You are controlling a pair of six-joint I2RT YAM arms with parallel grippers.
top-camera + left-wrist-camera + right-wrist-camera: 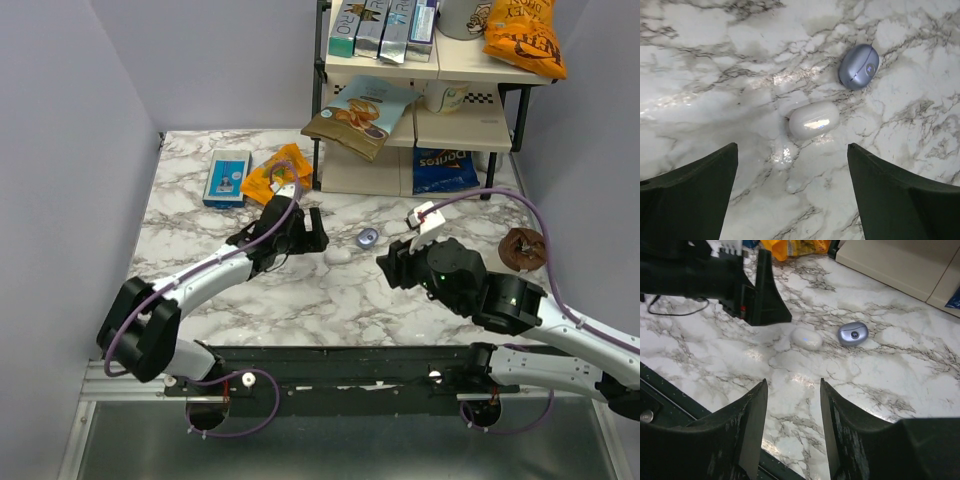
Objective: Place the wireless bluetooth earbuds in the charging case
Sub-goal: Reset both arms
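Earbuds first: you can't spot either of the 2 anywhere on the table (180, 230), loose or held. Your charging case (859, 66) lies on the marble and looks shut, its seam showing, just beside a white oval pod (814, 120). Left gripper (792, 150) hovers near both, jaws wide and empty. Right gripper (793, 385) is parted, nothing between its fingers. My read: either the buds already sit inside, or everything's left to do
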